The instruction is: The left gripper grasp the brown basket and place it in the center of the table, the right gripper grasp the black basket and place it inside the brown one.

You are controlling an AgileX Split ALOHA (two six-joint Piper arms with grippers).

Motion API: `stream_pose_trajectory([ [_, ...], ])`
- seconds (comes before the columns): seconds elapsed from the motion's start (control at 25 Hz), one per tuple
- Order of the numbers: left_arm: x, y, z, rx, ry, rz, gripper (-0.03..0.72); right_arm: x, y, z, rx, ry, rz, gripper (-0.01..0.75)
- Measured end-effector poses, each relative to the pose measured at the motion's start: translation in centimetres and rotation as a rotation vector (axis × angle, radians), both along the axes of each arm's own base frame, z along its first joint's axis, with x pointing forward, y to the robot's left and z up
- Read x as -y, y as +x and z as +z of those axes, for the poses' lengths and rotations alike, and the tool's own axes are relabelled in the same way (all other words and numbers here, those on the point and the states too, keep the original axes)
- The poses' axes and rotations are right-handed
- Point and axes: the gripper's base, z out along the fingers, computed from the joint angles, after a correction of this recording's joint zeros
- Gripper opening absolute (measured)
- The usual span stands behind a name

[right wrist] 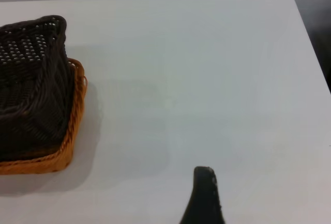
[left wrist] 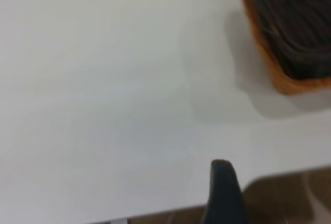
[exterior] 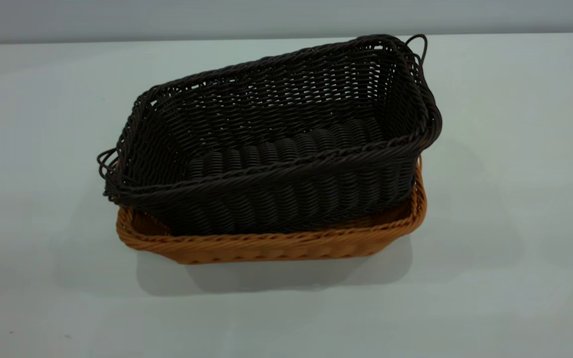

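The black basket (exterior: 276, 144) sits inside the brown basket (exterior: 266, 246) near the middle of the table (exterior: 505, 199). It is turned a little askew, and its rim stands well above the brown rim. Neither gripper shows in the exterior view. In the left wrist view a dark part of my left gripper (left wrist: 223, 193) is over the table's edge, far from the black basket (left wrist: 297, 22) and the brown basket (left wrist: 269, 63). In the right wrist view my right gripper (right wrist: 204, 198) is over bare table, well away from the black basket (right wrist: 31, 84) and the brown basket (right wrist: 70, 136).
The white table (right wrist: 217, 79) surrounds the baskets on all sides. Its far edge meets a grey wall (exterior: 286, 17). A brown floor (left wrist: 289, 198) shows past the table's edge in the left wrist view.
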Motion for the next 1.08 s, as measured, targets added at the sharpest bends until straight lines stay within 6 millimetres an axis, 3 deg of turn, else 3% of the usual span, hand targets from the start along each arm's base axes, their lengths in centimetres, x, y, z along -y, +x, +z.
stream_pose_trajectory([
  [0.16,0.02,-0.72,-0.11,0.043,0.0,0.02,0.466,0.0,-0.01,0.0,0.001,0.0,0.0,0.521],
  [1.08,-0.01,-0.76,-0.12,0.043,-0.001,-0.003,0.466,0.0,-0.01,0.0,0.001,0.0,0.0,0.521],
])
